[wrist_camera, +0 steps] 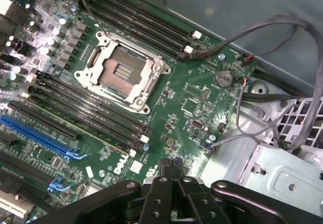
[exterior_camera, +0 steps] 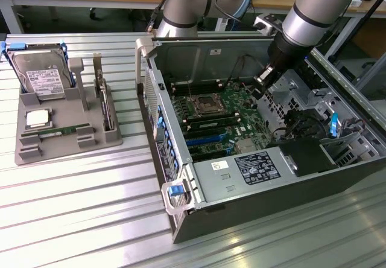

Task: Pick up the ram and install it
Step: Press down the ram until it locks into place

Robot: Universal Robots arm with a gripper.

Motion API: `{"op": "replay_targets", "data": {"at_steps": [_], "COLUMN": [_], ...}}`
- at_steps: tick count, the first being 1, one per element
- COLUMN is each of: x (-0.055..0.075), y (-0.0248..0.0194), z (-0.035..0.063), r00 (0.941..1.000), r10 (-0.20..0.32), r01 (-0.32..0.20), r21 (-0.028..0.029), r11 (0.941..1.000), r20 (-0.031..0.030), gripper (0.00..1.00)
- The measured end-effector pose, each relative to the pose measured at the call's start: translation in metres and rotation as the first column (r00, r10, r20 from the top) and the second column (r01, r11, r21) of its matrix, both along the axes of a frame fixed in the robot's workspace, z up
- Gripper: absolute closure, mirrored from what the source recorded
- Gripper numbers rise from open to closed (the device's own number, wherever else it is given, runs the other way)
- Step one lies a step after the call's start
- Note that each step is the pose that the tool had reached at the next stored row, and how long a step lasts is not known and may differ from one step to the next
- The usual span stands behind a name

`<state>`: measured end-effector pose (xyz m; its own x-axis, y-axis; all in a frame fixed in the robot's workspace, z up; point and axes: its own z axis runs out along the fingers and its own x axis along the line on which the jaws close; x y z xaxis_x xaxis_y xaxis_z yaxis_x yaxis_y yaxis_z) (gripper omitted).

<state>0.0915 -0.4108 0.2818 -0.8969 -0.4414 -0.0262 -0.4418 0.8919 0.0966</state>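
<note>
Gripper point(wrist_camera: 171, 169) hung over the open case's motherboard point(wrist_camera: 192, 100) with fingers together and nothing between them, while the ram point(exterior_camera: 59, 132) lay flat in its tray point(exterior_camera: 66, 150) slot outside, presumably staged for pickup.

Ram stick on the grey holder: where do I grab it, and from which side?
The ram lies flat and lengthwise in a shallow slot of the grey holder. Probably come straight down from above and pinch its long edges near the middle; the raised holder blocks likely hinder a sideways approach.
</note>
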Motion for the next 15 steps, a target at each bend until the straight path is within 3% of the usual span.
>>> {"op": "replay_targets", "data": {"at_steps": [6, 12, 15], "x": [0.0, 0.0, 0.0], "y": [0.0, 0.0, 0.0], "z": [-0.0002, -0.0005, -0.0006], "r00": [0.9961, 0.9799, 0.9676], "r10": [-0.088, -0.199, -0.253], "r01": [0.088, 0.199, 0.253], "r21": [-0.0001, -0.0001, 0.0], "r11": [0.9961, 0.9799, 0.9676], "r20": [0.0, 0.0, 0.0], "gripper": [0.9, 0.9, 0.9]}}
